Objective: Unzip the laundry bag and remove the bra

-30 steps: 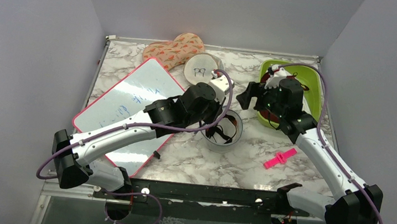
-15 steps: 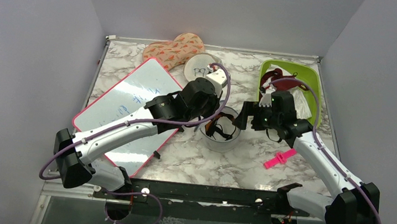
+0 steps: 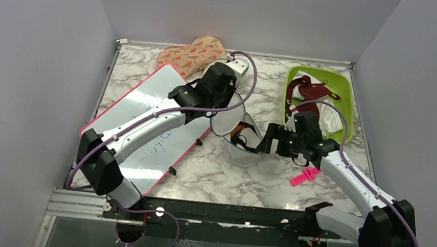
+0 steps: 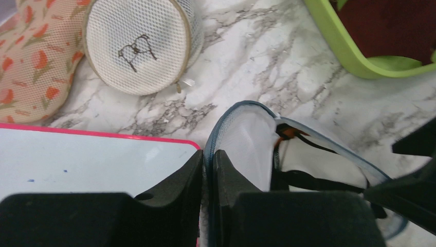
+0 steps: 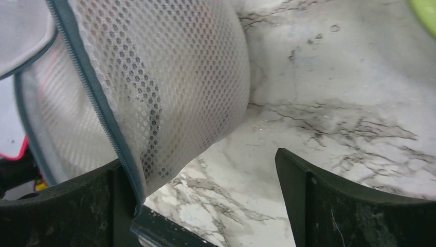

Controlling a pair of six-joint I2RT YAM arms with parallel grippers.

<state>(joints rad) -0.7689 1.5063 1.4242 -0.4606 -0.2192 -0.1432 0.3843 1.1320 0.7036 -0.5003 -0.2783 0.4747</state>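
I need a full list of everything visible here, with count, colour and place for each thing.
laundry bag: 1, white mesh, grey-blue zip rim, table centre, unzipped
bra: 1, orange, black straps, inside laundry bag
pouch: 1, beige mesh, black drawing, far centre
cloth: 1, beige, orange flowers, far left
whiteboard: 1, white, pink frame, left
basin: 1, green, far right
garment: 1, dark red and white, in basin
clip: 1, pink, near right
table: 1, grey-white marble, under everything
left gripper: 1, black, shut on laundry bag's flap rim
right gripper: 1, black, open, at laundry bag's side wall
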